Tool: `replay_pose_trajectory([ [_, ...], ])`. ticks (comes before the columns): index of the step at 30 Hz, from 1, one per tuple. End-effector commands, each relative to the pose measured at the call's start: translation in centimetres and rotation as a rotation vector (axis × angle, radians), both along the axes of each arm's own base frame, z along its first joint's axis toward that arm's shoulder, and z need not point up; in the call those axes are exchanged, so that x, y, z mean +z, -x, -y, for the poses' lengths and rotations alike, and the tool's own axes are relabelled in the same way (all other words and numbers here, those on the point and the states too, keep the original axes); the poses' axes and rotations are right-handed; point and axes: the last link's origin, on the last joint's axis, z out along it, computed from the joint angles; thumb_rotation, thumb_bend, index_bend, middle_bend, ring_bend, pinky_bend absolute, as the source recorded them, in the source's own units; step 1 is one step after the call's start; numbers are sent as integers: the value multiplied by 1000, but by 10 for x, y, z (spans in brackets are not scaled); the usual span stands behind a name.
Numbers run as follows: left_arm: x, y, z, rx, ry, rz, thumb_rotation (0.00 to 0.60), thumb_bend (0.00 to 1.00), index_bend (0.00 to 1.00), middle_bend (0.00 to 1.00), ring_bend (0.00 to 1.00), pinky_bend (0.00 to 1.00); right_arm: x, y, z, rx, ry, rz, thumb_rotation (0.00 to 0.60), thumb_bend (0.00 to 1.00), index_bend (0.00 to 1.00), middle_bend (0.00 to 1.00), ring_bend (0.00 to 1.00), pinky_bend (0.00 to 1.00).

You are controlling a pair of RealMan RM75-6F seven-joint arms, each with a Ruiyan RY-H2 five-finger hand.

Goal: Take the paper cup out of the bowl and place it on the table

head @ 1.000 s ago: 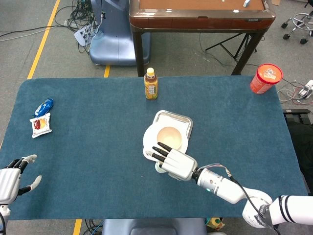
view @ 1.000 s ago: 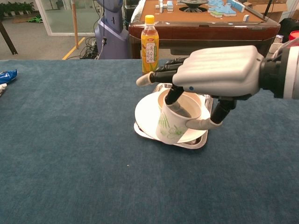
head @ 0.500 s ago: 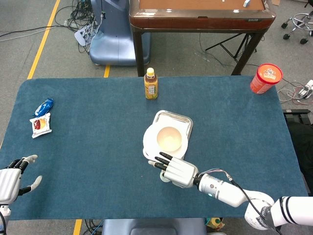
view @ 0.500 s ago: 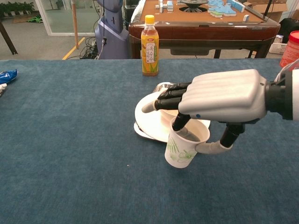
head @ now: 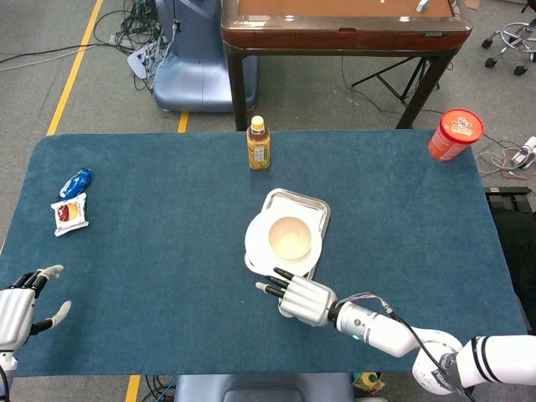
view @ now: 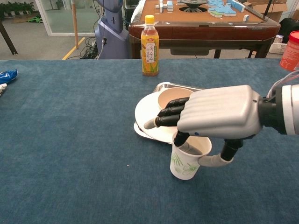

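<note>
The white paper cup with a green leaf print is upright at the blue cloth, just in front of the plate; whether its base touches I cannot tell. My right hand holds it by the rim, one finger inside and the thumb outside. From the head view my right hand covers the cup. The tan bowl sits empty on a white plate over a metal tray. My left hand hovers at the table's near left corner, fingers apart, holding nothing.
An orange drink bottle stands behind the tray. A red tub is at the far right corner. Two snack packets lie at the left side. A brown table stands beyond the far edge.
My right hand has carried the cup from above the plate's front edge toward me and down. The bowl now shows empty. The left hand has not moved.
</note>
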Motion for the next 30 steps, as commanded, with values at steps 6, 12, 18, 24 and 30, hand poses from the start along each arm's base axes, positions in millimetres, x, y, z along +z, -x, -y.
replay_pose_trajectory([
  [6,1,-1,-1,-1,-2,5,600,243,271,371,337,591,-3,3,0,-17,0,-20,600,472,614,15,0,0],
  [12,2,-1,0,-1,-2,7,600,243,271,371,337,591,-5,3,-2,-23,-4,-19,600,471,614,15,0,0],
  [18,2,-1,0,-1,-3,6,600,243,271,371,337,591,-6,1,-5,-18,-9,-13,600,444,556,15,0,0],
  [24,2,-2,0,-1,-5,9,600,243,271,371,337,591,-6,1,-5,-21,-7,-6,600,385,470,15,0,0],
  [30,2,-2,0,-2,-5,8,600,243,270,371,337,591,-2,2,-7,-23,-2,1,600,298,399,15,0,0],
])
